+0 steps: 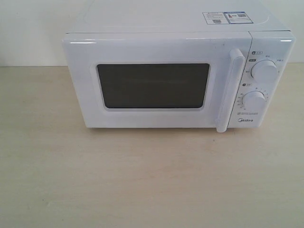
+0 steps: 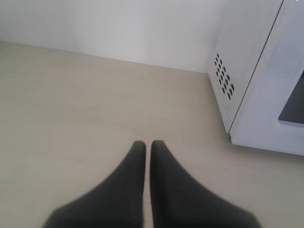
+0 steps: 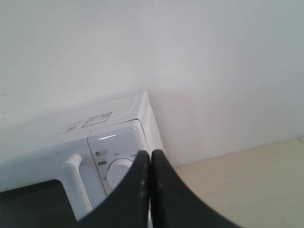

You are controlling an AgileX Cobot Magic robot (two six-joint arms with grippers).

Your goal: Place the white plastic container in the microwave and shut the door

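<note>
Microwave (image 1: 166, 28) sits upper centre of the exterior view, door (image 1: 153, 85) shut flush. Container not visible anywhere, maybe already inside. Left hand (image 2: 148, 145) and right hand (image 3: 150, 154) both closed, empty — parked clear of the door.

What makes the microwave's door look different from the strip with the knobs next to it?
The door is wide; the knob panel is a narrow strip. The door carries a dark window and a vertical bar handle; the knob panel carries an upper dial, a lower dial and a brand logo. Both are white and share the microwave front; the door is shut.
</note>
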